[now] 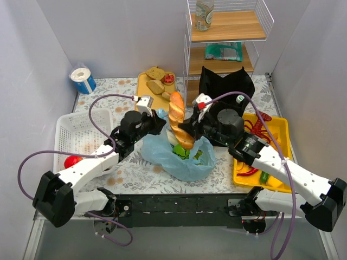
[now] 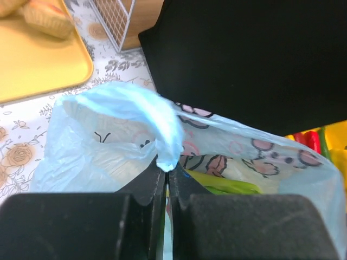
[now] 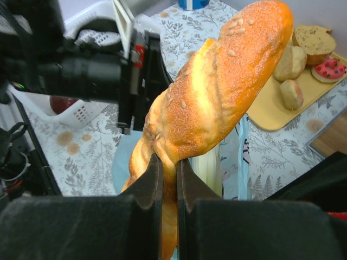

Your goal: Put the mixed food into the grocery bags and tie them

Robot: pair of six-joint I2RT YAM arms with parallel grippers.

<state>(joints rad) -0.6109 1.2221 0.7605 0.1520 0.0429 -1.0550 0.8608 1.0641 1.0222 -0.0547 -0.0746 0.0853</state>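
Left gripper [image 2: 167, 172]: pressed together, pinching bunched handle [image 2: 160, 122] of thin light-blue cartoon-printed plastic bag [image 2: 81, 146], mid-table; film likely flimsy, slippery. Right gripper [image 3: 169, 162]: clamped on long golden seeded bread loaf [image 3: 217, 97], tilted over bag mouth; probably light, crushable, so hold mid-length.

I see the long golden seeded bread loaf [image 1: 179, 122] steeply tilted at mid-table, its lower end above the thin light-blue plastic bag with cartoon prints [image 1: 187, 165]. The bag's mouth gapes over green vegetables [image 1: 184, 153]. The tall stiff black bag [image 1: 223, 86] stands upright beyond, to the far right.
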